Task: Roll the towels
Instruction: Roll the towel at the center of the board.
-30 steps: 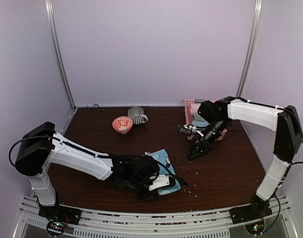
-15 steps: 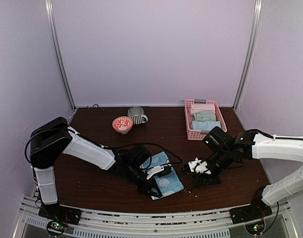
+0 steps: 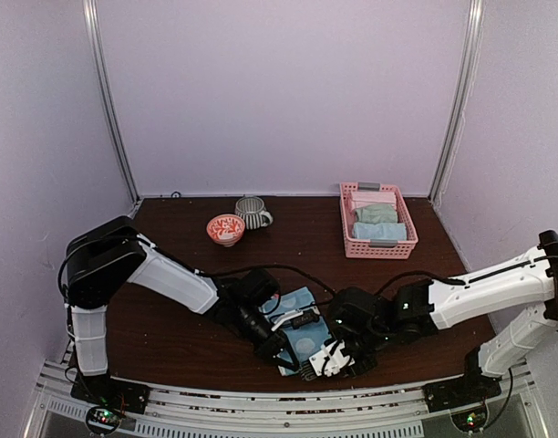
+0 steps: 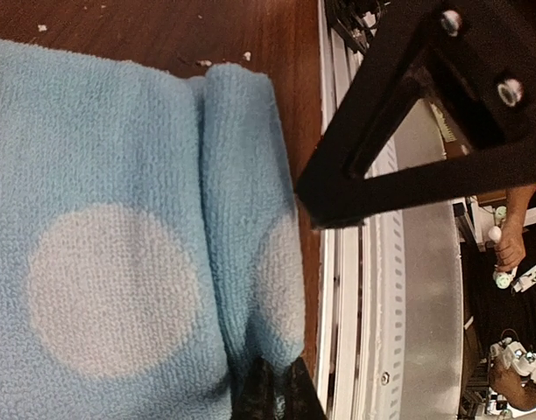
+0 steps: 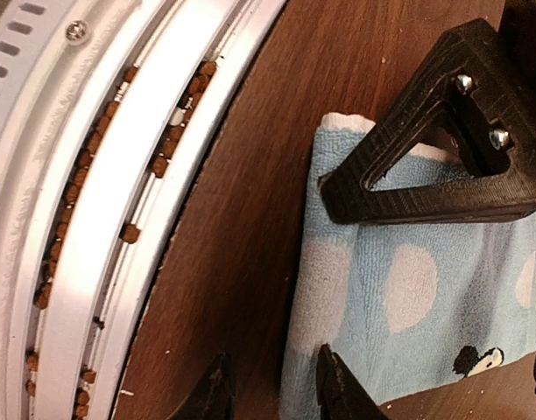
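Note:
A light blue towel [image 3: 302,330] with pale dots lies near the table's front edge. Its near edge is folded over into a short roll [image 4: 250,219]. My left gripper [image 4: 274,389] is shut, pinching that rolled fold at one end; from above it sits at the towel's front left corner [image 3: 281,349]. My right gripper [image 5: 272,389] is open low at the same edge of the towel [image 5: 408,289], one fingertip [image 5: 338,385] on the cloth, the other over bare wood. In the top view the right gripper [image 3: 323,363] is just right of the left one. Three more towels lie in the pink basket [image 3: 347,228].
A red patterned bowl [image 3: 225,228] and a striped mug [image 3: 253,212] stand at the back left of centre. The metal rail [image 5: 93,201] along the table's front edge runs right beside both grippers. Crumbs dot the wood.
My right arm has swung from beside the basket down to the front edge next to the towel, and its jaws have widened. The left gripper has kept its pinch and shifted slightly.

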Robot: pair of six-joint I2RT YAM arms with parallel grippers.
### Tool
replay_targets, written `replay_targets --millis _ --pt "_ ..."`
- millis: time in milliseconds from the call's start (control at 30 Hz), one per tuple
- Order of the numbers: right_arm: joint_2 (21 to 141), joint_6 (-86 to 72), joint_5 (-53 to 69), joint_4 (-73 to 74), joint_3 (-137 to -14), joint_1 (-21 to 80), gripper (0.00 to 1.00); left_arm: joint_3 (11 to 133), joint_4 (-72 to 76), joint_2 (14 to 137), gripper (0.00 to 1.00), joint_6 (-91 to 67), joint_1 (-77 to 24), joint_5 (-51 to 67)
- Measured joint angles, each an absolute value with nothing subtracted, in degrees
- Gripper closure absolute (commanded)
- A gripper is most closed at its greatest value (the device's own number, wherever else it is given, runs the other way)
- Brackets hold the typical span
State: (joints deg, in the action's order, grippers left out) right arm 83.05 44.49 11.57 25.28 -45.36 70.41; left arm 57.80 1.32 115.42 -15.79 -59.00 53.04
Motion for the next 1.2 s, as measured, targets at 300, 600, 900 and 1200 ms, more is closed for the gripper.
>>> replay_targets --millis 300,600,900,1200 --pt "86.2 44.4 5.3 19.6 -44.4 71.0 0.67 57.8 0.4 115.4 1.00 -15.9 -58.4 53.5" --pt "89.2 44.2 4.5 18.6 -44.2 71.0 0.83 57.8 0.0 115.5 1.00 -15.9 -58.0 53.8" --pt "91.2 41.5 15.9 25.1 -50.1 63.4 0.98 55.1 3.7 114.3 1.00 -17.3 -56.9 54.1" --pt "101.6 43.7 33.4 40.2 -62.0 52.7 0.99 53.9 7.3 113.0 1.00 -22.4 -54.9 54.1"
